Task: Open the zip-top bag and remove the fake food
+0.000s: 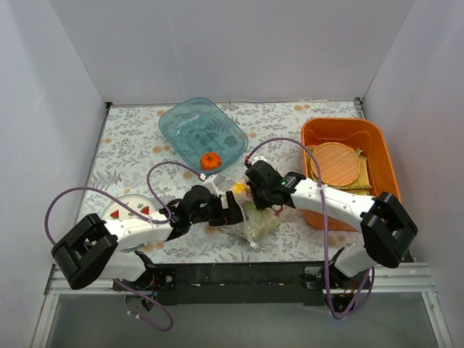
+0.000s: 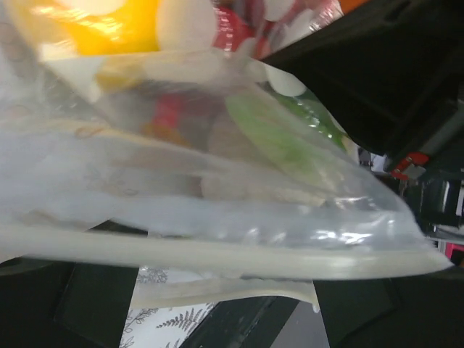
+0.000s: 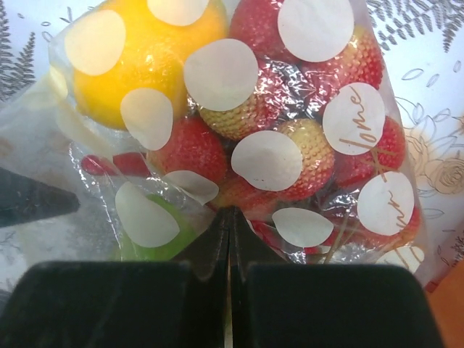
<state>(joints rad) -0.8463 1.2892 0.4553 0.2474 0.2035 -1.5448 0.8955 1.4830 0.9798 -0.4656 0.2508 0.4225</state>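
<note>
The zip-top bag, clear with white dots, lies between both grippers at the table's near middle. It holds fake food: a yellow lemon, red strawberry-like pieces and a green piece. My right gripper is shut, its tips pinching the bag's film from the far side. My left gripper is at the bag's left edge. In the left wrist view the bag fills the frame and its zip strip crosses the jaws, which stand wide apart around. An orange pumpkin sits in the teal bowl.
The teal bowl stands at the back centre. An orange bin with a woven mat is at the right. A white plate with fruit pictures lies under my left arm. White walls close in the table.
</note>
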